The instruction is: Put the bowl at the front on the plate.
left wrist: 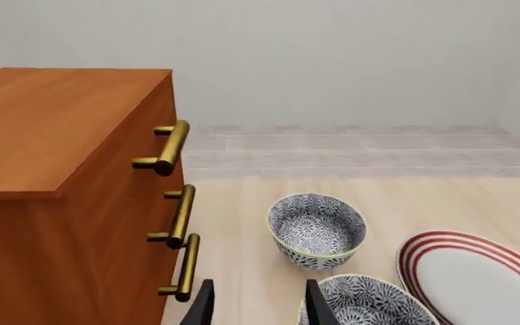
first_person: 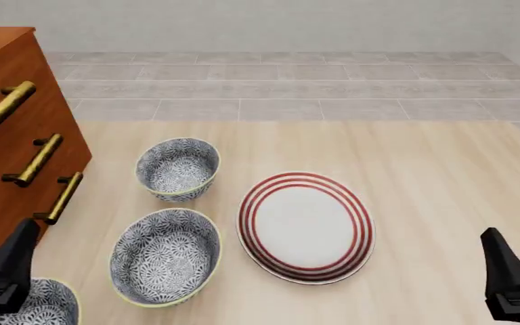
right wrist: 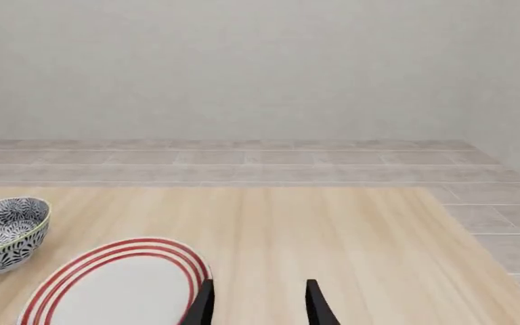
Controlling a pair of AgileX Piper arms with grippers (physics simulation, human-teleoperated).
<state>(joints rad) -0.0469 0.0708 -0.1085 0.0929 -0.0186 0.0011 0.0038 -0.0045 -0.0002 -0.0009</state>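
Light wooden table (first_person: 422, 176) fills most of the front view, grey tiled floor (first_person: 287, 88) beyond its far edge. Tall orange-brown wooden drawer cabinet (first_person: 7, 135) stands at the table's left side, three brass bar handles (first_person: 38, 159) down its face.

Large round white plate with three red rings at the rim (first_person: 305, 227) lies flat near the table's middle, nothing on it.

Three deep round ceramic bowls, dark-blue-and-white floral, pale yellow-green rims, sit left of the plate, all upright. Middle bowl (first_person: 165, 256) is just beside the plate's left edge, whether touching is hard to tell. Far bowl (first_person: 178, 168) sits behind it, near the cabinet, apart from the plate. Front bowl (first_person: 38, 305), the task one, is at the bottom left corner of the front view, mostly cut off by the frame edge, on the table, well apart from the plate, not on it.

Left gripper (first_person: 7, 271), black, hangs over or just beside the front bowl; the left wrist view shows its fingertips (left wrist: 316, 305) spread with a gap, holding nothing, the middle bowl's rim next to one finger. Right gripper (right wrist: 258, 305), black, sits right of the plate, fingers parted, empty.
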